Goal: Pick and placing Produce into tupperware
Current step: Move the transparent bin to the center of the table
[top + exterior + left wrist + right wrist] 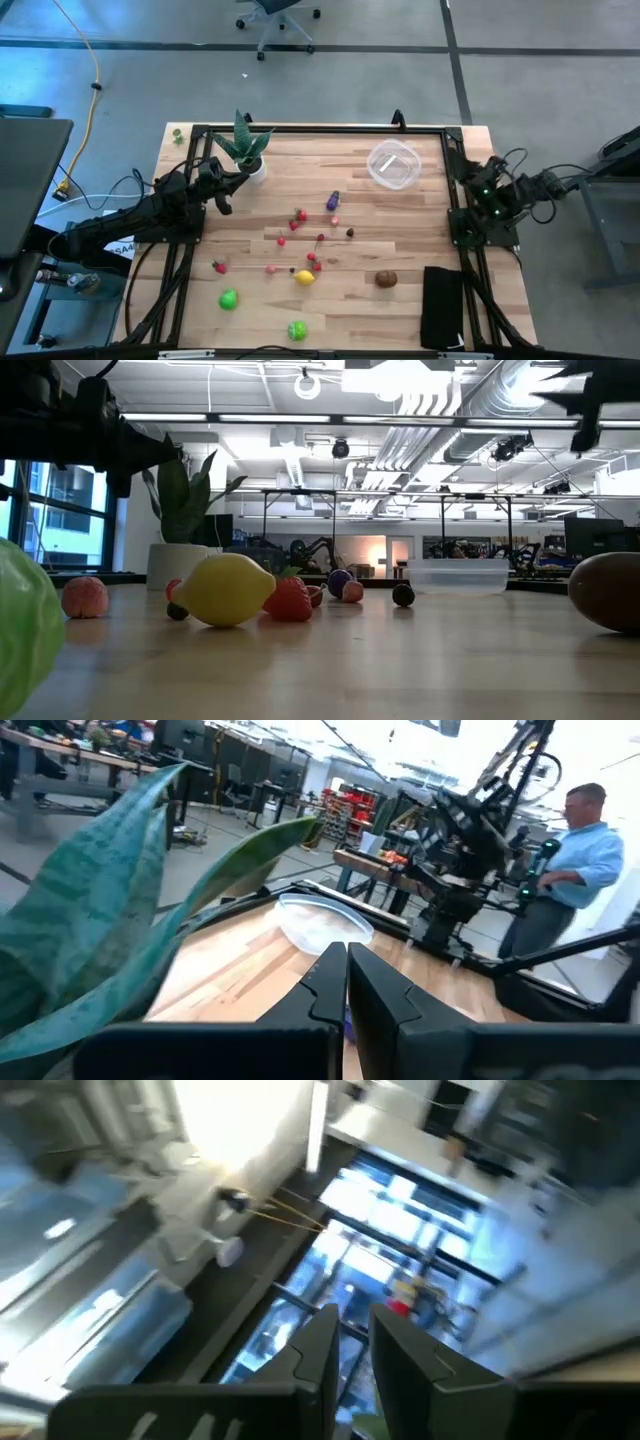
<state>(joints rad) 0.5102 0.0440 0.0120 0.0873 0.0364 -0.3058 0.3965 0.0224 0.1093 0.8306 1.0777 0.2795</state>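
The wooden counter (400,320) carries everything, with the two arms folded back at its opposite edges, probably so the middle stays free for reaching. The left pincer (222,200) hangs by the potted plant (246,145) at the far left corner, its fingers clenched together with nothing between them; in its own wrist view the plant's leaves fill one side and the tupperware shows beyond. The right pincer (345,1335) is tucked up at the right edge, pointing away from the counter toward the room; its fingers stand slightly apart with nothing visible between them, so I judge it released, though it is moving. A black cloth-like pad (441,305) lies at the near right corner. The tupperware (393,165), one clear bowl, sits alone near the far right corner, well apart from the fruit and apparently empty, so no piece has gone in yet. The produce lies scattered across the middle and near-left of the counter, likely laid out loose so each piece can be taken singly: one brown kiwi (386,279), two green round pieces (229,298), one yellow lemon (305,277), one purple piece (333,200), several small red strawberry-like pieces (300,216) whose exact count I cannot fix, and at least one tiny dark berry (350,232).
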